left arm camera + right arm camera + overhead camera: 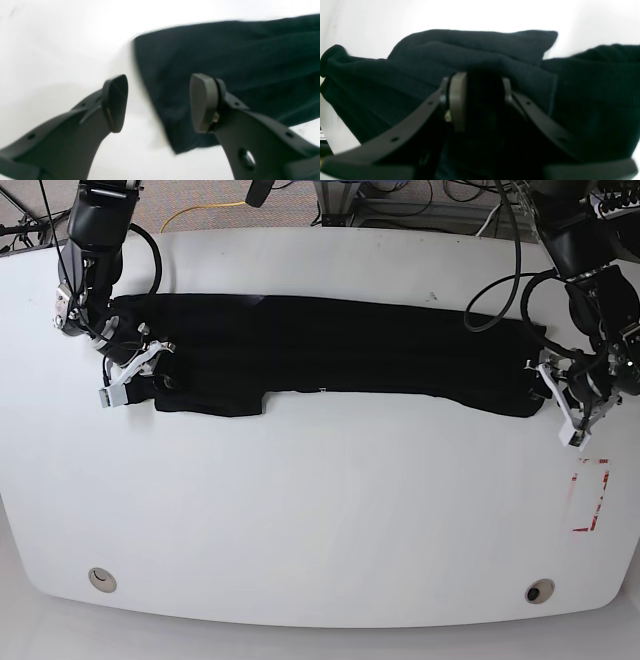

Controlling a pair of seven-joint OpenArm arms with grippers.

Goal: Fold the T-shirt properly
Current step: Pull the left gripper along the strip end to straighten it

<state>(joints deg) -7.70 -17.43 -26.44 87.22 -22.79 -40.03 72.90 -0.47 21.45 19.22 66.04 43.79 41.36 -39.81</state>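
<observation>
left wrist view: the left gripper (158,103) has its jaws spread apart with nothing between them, hovering at the corner of the t-shirt (225,75). right wrist view: the right gripper (480,100) is clamped on a bunched fold of the shirt. base view: the shirt lies stretched in a long band across the white table (320,520).

black t-shirt (330,355) stretched flat, white table (320,520)
</observation>
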